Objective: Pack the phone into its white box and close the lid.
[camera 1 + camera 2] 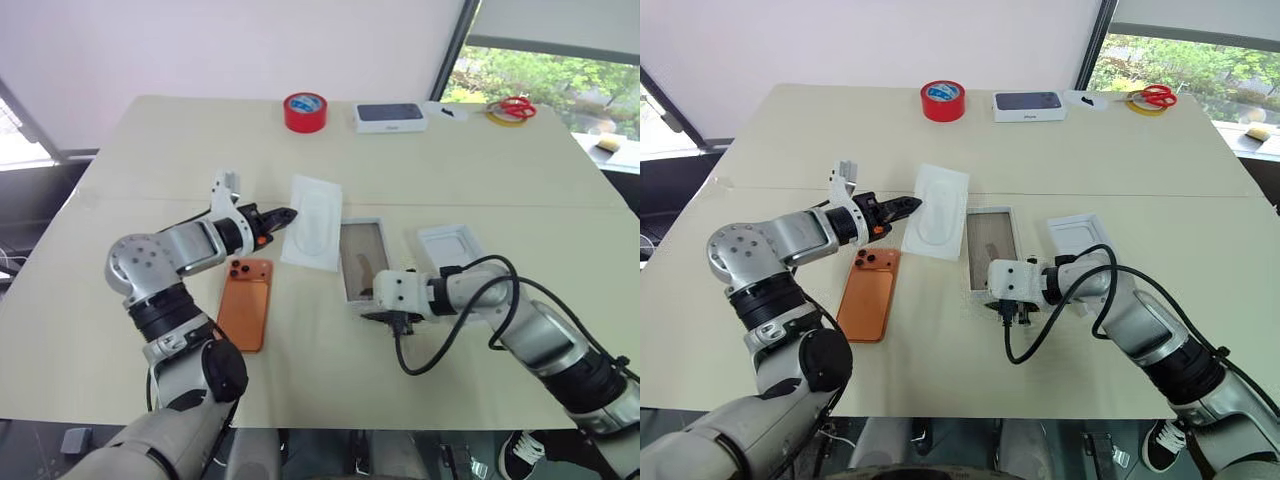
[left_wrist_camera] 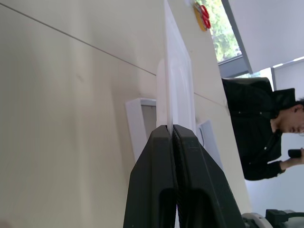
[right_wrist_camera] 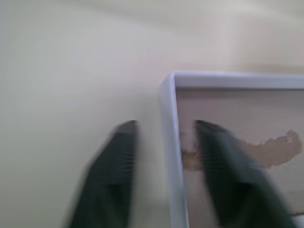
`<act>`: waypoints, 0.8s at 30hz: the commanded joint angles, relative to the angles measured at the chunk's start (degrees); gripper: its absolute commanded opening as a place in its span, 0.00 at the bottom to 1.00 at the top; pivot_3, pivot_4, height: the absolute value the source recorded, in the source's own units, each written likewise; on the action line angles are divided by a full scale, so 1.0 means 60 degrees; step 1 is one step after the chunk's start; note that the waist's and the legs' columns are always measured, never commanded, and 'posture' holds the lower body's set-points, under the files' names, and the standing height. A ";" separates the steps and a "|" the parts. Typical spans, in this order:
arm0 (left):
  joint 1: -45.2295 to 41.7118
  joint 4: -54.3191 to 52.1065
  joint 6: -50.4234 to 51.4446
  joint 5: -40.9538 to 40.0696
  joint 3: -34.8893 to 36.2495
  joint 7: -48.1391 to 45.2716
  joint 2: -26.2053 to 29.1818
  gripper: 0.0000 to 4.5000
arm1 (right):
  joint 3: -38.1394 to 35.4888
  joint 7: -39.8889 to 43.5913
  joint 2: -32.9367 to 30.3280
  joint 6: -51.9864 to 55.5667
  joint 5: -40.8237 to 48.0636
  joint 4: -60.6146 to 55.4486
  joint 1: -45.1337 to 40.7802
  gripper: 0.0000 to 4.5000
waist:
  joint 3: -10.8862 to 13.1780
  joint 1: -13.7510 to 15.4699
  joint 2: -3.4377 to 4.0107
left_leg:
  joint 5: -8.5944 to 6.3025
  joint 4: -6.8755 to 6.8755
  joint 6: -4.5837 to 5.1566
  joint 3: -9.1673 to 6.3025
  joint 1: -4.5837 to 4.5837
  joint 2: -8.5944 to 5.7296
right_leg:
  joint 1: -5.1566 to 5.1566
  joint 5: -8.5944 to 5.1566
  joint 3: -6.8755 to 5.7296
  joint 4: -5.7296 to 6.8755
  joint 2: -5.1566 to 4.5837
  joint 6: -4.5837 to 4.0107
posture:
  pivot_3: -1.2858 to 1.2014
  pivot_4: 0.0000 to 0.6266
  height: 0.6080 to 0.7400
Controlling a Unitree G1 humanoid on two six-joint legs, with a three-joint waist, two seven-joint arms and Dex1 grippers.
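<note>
Right tool (image 3: 164, 178) stood released, straddling the white box (image 1: 362, 260) wall at mid-surface; it should move off to the right. Left tool (image 2: 172, 135) was clenched on the flat insert (image 1: 312, 222). Phone (image 1: 246, 303) lay nearer the left edge, lid (image 1: 452, 246) toward the right.

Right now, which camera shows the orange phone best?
The left eye view: the phone lies whole on the table, back up, camera block towards the left tool. The right eye view shows it equally whole, from a slightly shifted angle.
</note>
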 commanded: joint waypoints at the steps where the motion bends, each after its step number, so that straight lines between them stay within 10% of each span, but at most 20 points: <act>1: 0.0114 -0.0683 -0.0123 0.0096 -0.0418 0.0248 -0.0431 0.00 | -0.1282 -0.0191 -0.0164 0.0347 0.0605 -0.0774 0.0419 0.76 | 0.0000 0.0003 0.0000 | 0.0000 0.0001 0.0000 0.0001 0.0000 0.0000 | 0.0000 0.0000 0.0000 0.0000 0.0000 0.0000 | 0.52 0.24 0.93; 9: 0.0572 -0.1092 -0.0811 0.0793 -0.1164 0.1212 -0.1811 0.00 | -0.3963 -0.0599 -0.0778 0.1346 0.1567 -0.1915 0.2043 0.76 | 0.0002 -0.0082 -0.0003 | -0.0002 -0.0008 0.0002 -0.0001 0.0003 0.0003 | -0.0004 0.0001 0.0003 -0.0002 0.0005 -0.0002 | 0.52 0.24 0.93; 22: 0.0938 -0.0949 -0.1064 0.0618 -0.2009 0.1550 -0.2734 0.00 | -0.3710 -0.1141 -0.0645 0.1071 0.1325 -0.1809 0.2055 0.76 | 0.0002 -0.0008 -0.0003 | -0.0002 -0.0006 0.0002 -0.0004 0.0000 -0.0001 | -0.0002 0.0000 0.0001 -0.0003 0.0001 -0.0002 | 0.52 0.24 0.93; 24: 0.1014 -0.0928 -0.1083 0.0572 -0.2143 0.1522 -0.2723 0.14 | -0.3640 -0.1203 -0.0609 0.1051 0.1314 -0.1781 0.2012 0.77 | 0.0002 -0.0010 -0.0003 | -0.0002 -0.0005 0.0002 -0.0003 0.0000 -0.0002 | -0.0002 0.0000 0.0002 -0.0003 0.0001 -0.0002 | 0.52 0.24 0.93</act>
